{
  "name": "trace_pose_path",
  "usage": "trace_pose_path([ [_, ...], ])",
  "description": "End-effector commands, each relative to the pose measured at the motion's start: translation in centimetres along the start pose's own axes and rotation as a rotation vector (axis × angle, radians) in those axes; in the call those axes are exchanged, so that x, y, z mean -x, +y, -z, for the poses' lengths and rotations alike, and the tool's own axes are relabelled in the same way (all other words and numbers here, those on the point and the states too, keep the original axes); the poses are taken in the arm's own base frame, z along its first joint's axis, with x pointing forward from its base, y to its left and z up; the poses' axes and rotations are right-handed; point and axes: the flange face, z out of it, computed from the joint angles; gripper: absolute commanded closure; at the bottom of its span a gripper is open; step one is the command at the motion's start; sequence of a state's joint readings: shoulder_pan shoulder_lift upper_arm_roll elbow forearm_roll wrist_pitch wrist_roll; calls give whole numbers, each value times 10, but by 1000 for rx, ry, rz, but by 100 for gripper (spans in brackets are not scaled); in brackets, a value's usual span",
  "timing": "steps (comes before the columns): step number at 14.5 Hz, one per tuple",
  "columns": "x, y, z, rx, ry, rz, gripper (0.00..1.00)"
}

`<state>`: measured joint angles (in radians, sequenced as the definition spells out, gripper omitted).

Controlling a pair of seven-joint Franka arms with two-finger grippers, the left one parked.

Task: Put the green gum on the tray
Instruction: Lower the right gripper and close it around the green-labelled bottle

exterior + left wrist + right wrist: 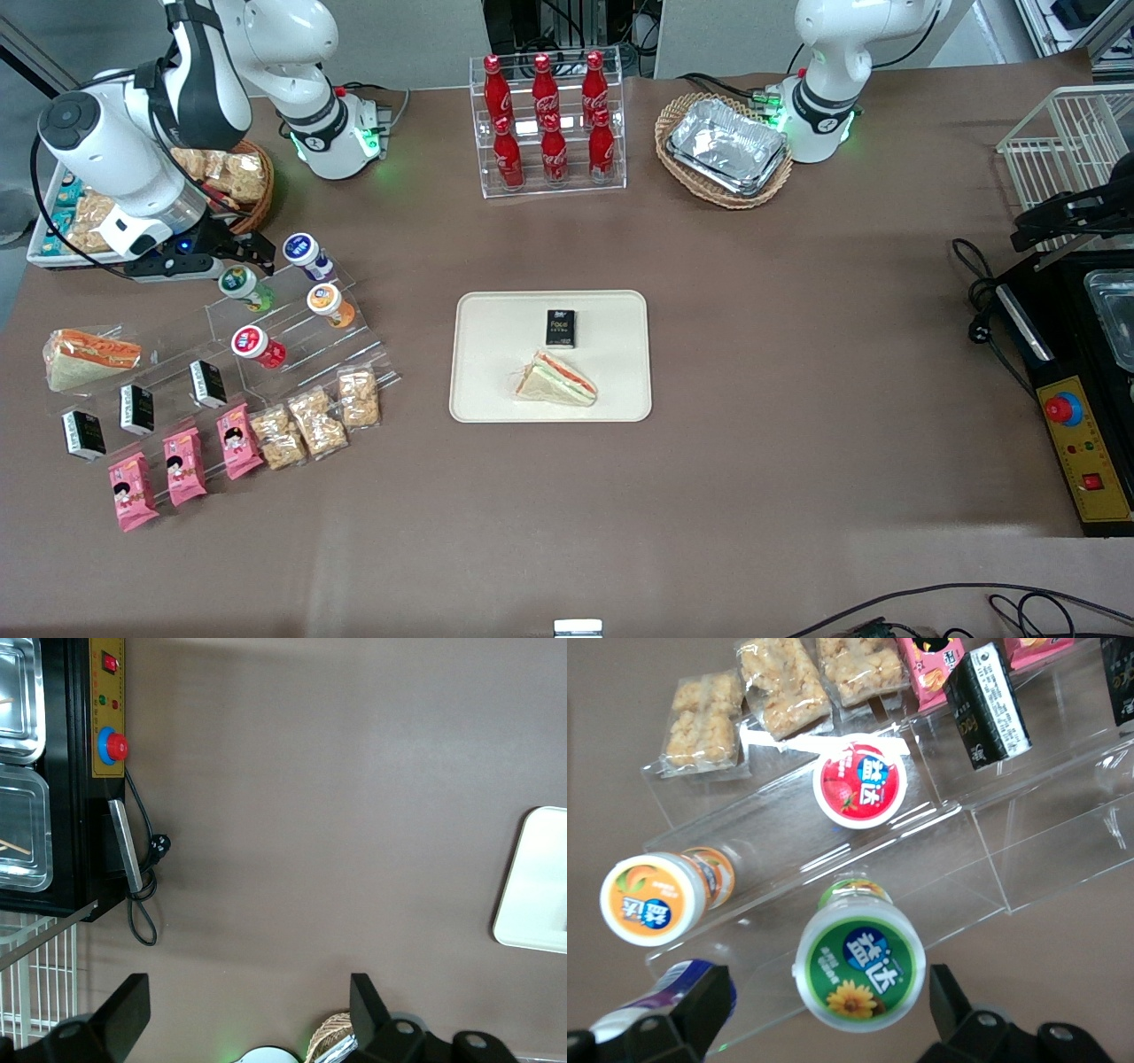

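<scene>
While the right arm leaned over the clear stepped rack (pixel 292 319) at the left of the front frame, its gripper (pixel 824 1010) hung just above the green gum (pixel 859 966), fingers (pixel 948 1001) spread wide, one on each side of the white lid, not touching it. That bottle (pixel 244 288) lay tilted on the upper step of the rack, lid facing up toward the wrist camera. A blue bottle (pixel 306 254) sat close beside it, farther from the front camera; an orange bottle (pixel 330 304) lay one step lower, toward the middle of the table; a red bottle (pixel 257 346) rested on that same lower step. Black packets (pixel 208 383) leaned on the middle step, with pink snack packs (pixel 186 465) and clear bags of crackers (pixel 314 421) on the lowest step nearer the camera. A wrapped sandwich (pixel 89 357) lay at the far left. Well apart from the rack, at frame centre, the cream tray (pixel 478 372) held a small black box (pixel 560 328) and a second sandwich (pixel 558 381). Red cola bottles (pixel 549 120) stood in a clear stand at upper centre, beside a wicker basket of foil trays (pixel 726 146).
</scene>
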<state>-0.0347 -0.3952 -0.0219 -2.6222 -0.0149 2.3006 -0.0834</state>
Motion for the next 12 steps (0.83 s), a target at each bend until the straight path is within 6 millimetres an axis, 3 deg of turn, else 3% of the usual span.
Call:
trace_pose_path([
  [1, 8, 3, -2, 27, 30, 16, 0],
  [12, 5, 3, -9, 32, 29, 22, 2],
])
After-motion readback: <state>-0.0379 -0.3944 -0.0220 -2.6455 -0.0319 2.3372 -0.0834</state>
